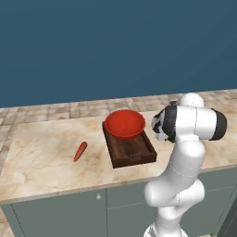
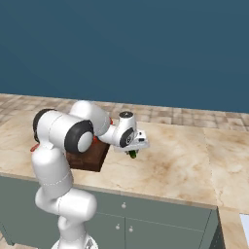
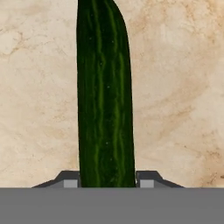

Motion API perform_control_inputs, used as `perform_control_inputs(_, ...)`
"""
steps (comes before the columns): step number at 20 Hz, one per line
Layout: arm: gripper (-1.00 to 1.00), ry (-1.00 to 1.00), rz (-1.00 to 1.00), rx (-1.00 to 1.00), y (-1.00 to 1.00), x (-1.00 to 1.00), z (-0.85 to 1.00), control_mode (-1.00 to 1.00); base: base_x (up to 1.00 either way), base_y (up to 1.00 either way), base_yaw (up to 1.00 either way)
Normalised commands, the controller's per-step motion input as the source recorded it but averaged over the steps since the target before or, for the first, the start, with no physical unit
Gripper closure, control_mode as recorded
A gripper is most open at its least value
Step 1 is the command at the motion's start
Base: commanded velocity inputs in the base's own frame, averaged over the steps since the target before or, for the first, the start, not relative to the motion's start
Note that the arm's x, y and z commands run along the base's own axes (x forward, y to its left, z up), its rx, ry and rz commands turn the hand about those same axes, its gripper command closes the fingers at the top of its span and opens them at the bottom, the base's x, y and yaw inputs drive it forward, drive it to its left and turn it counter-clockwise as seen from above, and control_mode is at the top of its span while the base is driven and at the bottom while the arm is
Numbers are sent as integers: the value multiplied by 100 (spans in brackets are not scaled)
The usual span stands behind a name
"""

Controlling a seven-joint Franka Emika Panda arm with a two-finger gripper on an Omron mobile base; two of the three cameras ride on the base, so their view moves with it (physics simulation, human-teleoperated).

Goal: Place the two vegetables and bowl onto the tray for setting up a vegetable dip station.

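The dark green cucumber (image 3: 105,96) runs lengthwise up the hand view over the marble counter. My gripper (image 3: 107,179) is shut on its near end, with a fingertip (image 3: 70,179) against each side. In the right base view the gripper (image 2: 132,152) points down at the counter just right of the tray (image 2: 90,158), and a bit of cucumber (image 2: 132,155) shows under it. The red bowl (image 1: 124,123) sits on the far end of the brown tray (image 1: 134,152). The orange carrot (image 1: 80,151) lies on the counter left of the tray.
The marble counter (image 1: 41,162) runs left and right, with grey cabinet fronts (image 1: 60,213) below its front edge. A blue wall (image 1: 115,46) stands behind it. My own arm (image 1: 185,139) blocks the counter right of the tray in the left base view.
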Motion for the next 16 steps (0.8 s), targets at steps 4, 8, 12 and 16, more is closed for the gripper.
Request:
perform_control_inputs(4, 100, -6, 8, 0, 0, -65, 36, -100, 0, 0, 0)
perform_control_inputs(8, 100, -3, 18, 0, 0, -61, 24, -100, 0, 0, 0)
perform_control_inputs(12, 100, 0, 24, 0, -1, -39, 3, -100, 0, 0, 0)
perform_control_inputs(16, 100, 1, 31, 0, 1, -4, 15, -100, 0, 0, 0)
